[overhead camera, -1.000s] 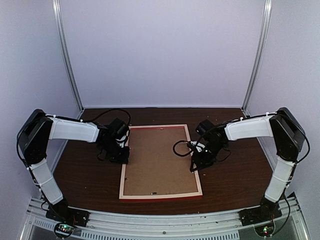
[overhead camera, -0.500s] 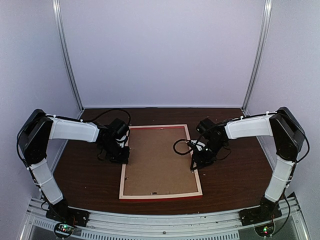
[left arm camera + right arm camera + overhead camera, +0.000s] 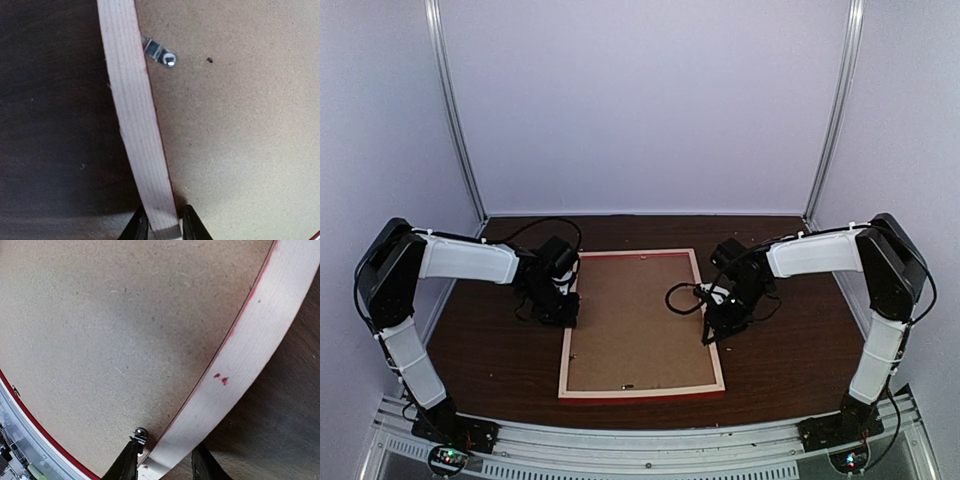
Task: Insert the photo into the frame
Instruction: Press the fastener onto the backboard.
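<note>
Currently the frame [image 3: 640, 392] lies face down at the middle of the table [image 3: 500, 350], pale wood back up, a thin red line showing along its near edge. A brown backing board [image 3: 635, 320] fills the opening. The photo is not visible anywhere (possibly under the board; cannot confirm).

Left gripper [image 3: 162, 227]: fingers sit on either side of the left long rail, both touching the wood. I read this as clamped on the rail. A metal turn tab [image 3: 161, 52] lies further along that rail, folded over the board and well apart from the fingers.

Right gripper [image 3: 165, 465]: fingers straddle the right long rail. The outer finger looks to be against the wood. On the inner side a second small tab [image 3: 140, 434] sits just beside the finger. Whether this pair is pressing the rail or only bracketing it, I cannot tell.

Judgement on the step: both arms are taking hold of opposite rails, probably to lift or turn the frame.

Notes for doing it well:
- Confirm the right-hand grip is firm before any lift.
- Keep the inner right finger on wood, not on the tab.
- Raise both sides together and level, since the rails are thin and would twist.
- Mind the board, because any unlatched tabs would let it drop out on tilting.
</note>
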